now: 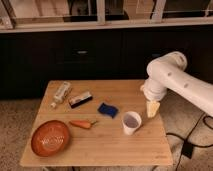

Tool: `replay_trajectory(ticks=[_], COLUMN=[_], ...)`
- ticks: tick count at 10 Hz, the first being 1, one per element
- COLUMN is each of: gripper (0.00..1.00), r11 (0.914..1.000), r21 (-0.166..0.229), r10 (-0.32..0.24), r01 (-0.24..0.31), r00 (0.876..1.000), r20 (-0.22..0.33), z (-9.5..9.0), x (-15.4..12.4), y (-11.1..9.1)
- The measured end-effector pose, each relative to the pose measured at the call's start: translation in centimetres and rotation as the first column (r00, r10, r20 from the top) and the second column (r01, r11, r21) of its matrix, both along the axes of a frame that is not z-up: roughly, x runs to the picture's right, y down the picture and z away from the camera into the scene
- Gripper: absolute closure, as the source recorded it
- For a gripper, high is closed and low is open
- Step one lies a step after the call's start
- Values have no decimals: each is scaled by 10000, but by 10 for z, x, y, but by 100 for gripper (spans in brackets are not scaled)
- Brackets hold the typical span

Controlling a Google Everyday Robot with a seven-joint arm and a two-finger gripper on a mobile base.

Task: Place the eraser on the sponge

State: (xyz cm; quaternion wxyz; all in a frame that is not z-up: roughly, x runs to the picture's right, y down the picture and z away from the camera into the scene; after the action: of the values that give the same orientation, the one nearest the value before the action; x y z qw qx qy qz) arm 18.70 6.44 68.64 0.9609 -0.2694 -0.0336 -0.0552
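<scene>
The gripper (153, 108) is being held well above the right side of the table (107, 150), just beside the white cup (131, 122); whether it is spread or pressed together cannot be told. The eraser (80, 99) is being left flat on the tabletop, well apart from the gripper, between the bottle (61, 93) and the dark blue sponge (108, 109), touching neither

text: none readable on any surface | bottle (61, 93): markings too blurred to read | eraser (80, 99): top too small to tell any print | gripper (153, 109): at the end of the white arm (170, 80), over the right side of the wooden table (115, 147), just right of the white cup (131, 122)
</scene>
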Motion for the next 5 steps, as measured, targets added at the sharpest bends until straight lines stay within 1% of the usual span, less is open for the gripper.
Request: replay_trajectory(ticks=[2,3,4,5], gripper=[20,26,30,29], r11=[9999,9996,9994,9991], r21=[68,147,150,154], r10=[-125,-255,-324,-406], r01=[123,249,318,398], r00=[9996,9989,9985,9977], r20=[262,402,438,539], z=[-3,-5,-4,-3], x=[-16,-18,-17,-23], y=[-12,-20,-21,-21])
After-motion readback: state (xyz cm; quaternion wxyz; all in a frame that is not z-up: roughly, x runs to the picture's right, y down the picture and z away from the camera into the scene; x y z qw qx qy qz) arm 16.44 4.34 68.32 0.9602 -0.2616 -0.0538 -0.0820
